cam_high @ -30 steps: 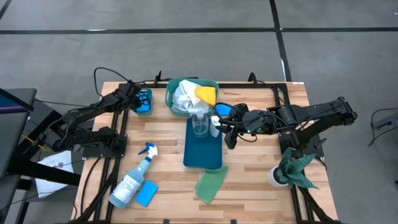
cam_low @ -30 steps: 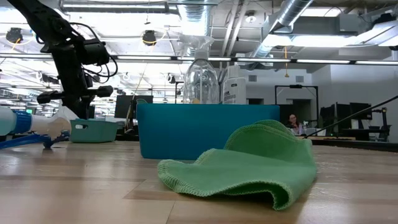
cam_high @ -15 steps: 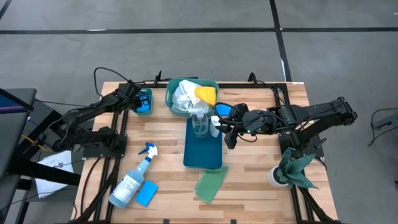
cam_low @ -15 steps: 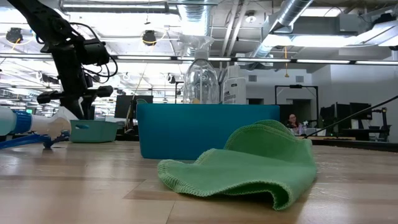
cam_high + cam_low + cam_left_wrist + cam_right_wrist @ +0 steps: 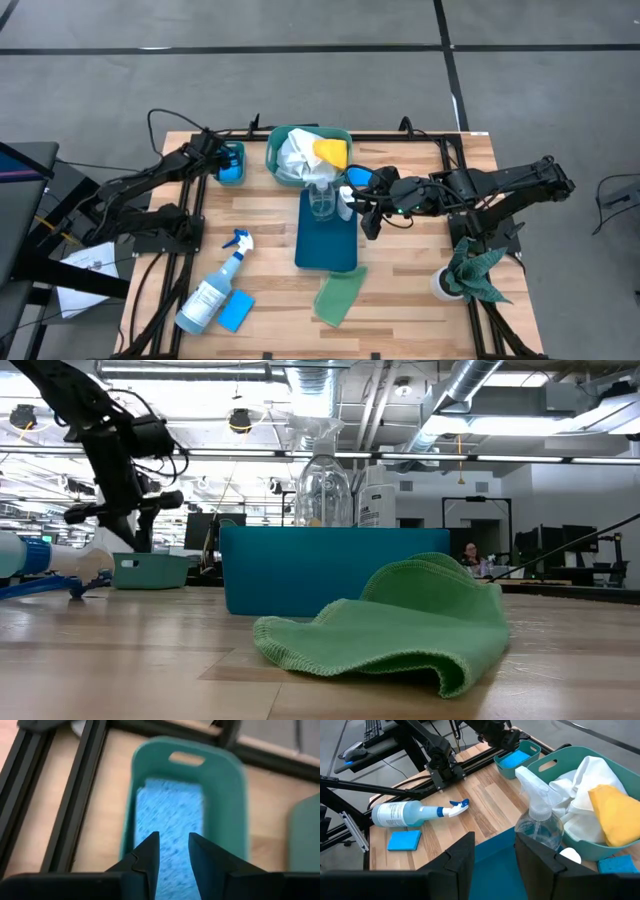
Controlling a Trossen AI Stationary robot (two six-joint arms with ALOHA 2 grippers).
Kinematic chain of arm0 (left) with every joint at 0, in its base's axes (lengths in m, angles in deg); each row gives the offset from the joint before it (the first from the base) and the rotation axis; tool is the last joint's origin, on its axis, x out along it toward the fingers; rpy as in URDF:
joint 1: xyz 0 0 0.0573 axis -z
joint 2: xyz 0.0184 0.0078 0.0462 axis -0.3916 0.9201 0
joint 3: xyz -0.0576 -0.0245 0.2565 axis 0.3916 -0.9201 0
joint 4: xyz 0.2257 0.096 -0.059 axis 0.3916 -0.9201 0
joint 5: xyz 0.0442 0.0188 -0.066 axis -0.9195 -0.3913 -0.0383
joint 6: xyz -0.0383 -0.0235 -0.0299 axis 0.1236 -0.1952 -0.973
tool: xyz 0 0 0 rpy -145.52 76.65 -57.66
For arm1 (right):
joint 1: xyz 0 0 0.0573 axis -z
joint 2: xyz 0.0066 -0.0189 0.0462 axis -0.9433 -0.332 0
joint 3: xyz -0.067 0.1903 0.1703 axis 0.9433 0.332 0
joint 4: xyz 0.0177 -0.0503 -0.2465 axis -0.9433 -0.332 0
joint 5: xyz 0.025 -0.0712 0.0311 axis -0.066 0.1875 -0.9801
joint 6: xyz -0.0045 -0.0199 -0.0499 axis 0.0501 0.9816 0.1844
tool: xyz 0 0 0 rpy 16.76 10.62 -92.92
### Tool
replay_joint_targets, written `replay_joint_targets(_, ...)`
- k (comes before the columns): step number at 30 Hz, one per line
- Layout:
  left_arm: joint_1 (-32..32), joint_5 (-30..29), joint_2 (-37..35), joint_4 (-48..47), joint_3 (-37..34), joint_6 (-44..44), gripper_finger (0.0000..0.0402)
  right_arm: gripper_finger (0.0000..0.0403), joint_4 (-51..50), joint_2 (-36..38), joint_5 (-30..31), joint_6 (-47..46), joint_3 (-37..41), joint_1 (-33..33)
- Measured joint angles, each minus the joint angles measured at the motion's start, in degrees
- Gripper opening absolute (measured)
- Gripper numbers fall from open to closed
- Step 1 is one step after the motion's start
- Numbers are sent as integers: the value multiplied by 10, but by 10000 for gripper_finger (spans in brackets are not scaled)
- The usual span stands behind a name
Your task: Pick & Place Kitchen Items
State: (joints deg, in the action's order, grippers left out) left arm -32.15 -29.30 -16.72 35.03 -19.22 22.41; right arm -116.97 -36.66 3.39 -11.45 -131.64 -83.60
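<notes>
The left gripper (image 5: 172,852) hangs over the small teal bin (image 5: 231,160) at the table's back left, its fingers parted and empty, with a blue sponge (image 5: 170,820) lying flat inside the bin beneath them; that looks like a drop-off, the bin apparently serving as the place for sponges. The right gripper (image 5: 495,852) sits beside the tall blue tray (image 5: 327,232) in the middle, fingers apart and grasping nothing, aimed toward the clear bottle (image 5: 538,827) that stands at the tray's far end, probably so it is ready for the next pick. The larger teal basket (image 5: 281,139) behind the tray holds a white cloth (image 5: 296,158) and a yellow cloth (image 5: 331,151), so cloths seem to be sorted there. Not yet sorted, by the look of it: the spray bottle (image 5: 212,291) lying on its side at front left, a second blue sponge (image 5: 235,312) touching its base, and the light-green cloth (image 5: 338,295) crumpled just in front of the tray
</notes>
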Motion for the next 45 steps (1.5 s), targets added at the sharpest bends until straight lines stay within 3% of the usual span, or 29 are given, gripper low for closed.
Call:
replay_joint_targets(16,0,100,-173,42,0,20,104,132,0,0,0,12,0,0)
replay_joint_targets(32,2,145,-191,41,0,30,104,132,-7,0,-14,17,0,-2)
replay_joint_targets(37,2,262,-191,75,0,30,104,132,-17,0,-14,16,0,-2)
replay_joint_targets(43,17,564,-191,169,0,39,104,132,-22,0,-25,23,0,-1)
replay_joint_targets(45,40,635,-191,203,0,8,104,132,-22,0,-28,26,0,-1)
